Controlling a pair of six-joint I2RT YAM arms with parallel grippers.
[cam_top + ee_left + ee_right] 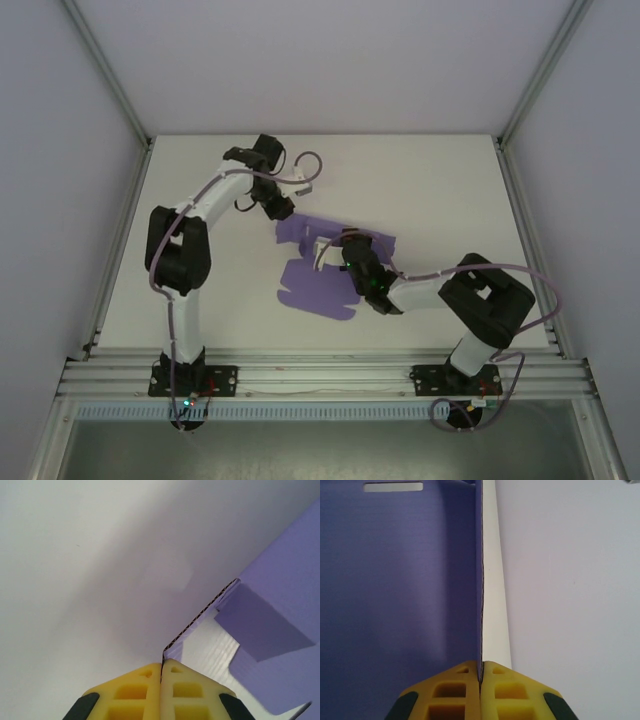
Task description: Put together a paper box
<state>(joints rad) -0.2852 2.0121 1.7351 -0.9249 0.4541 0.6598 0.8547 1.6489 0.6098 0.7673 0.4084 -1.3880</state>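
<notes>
The box (318,290) lies in the middle of the table (450,190), a purple sheet partly folded, with one panel standing up. The left gripper (281,211) is clenched on its far-left corner edge. The right gripper (333,252) is clenched on the upright panel's edge. Open tabletop surrounds the sheet.

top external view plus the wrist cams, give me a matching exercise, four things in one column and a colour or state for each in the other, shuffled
Things:
1. paper box
2. left gripper
3. right gripper
4. table

Colour or state:
a. white
b. shut on the box's far left corner
c. purple
d. shut on a panel edge near the box's middle

Pairs: 1-c, 2-b, 3-d, 4-a
</notes>
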